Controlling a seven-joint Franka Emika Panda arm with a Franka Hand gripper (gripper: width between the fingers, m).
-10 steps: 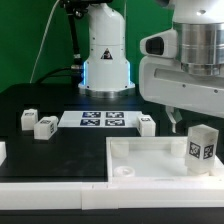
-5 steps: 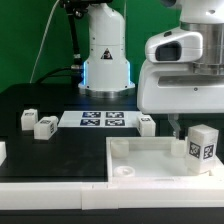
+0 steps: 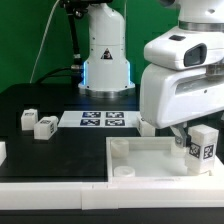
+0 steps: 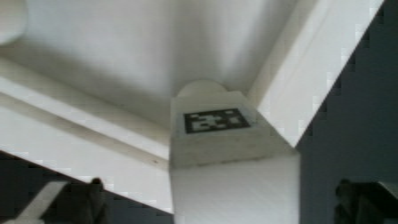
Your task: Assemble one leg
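Observation:
The leg (image 3: 203,143) is a small white post with marker tags. It stands upright on the large white panel (image 3: 150,158) at the exterior view's right. My gripper (image 3: 186,134) hangs low just behind the leg, its fingers mostly hidden by the hand and the leg. In the wrist view the leg (image 4: 217,122) runs up the middle, tag facing the camera. The gripper (image 4: 222,200) is open, with one dark fingertip (image 4: 80,200) on each side of the leg and a gap to it.
Two more white legs (image 3: 27,119) (image 3: 45,126) lie on the black table at the exterior view's left. A third (image 3: 146,125) is half hidden by the hand. The marker board (image 3: 103,120) lies in the middle. The robot base (image 3: 106,55) stands behind.
The hand has turned in place, still close over the leg on the panel. The leg and other parts have not moved.

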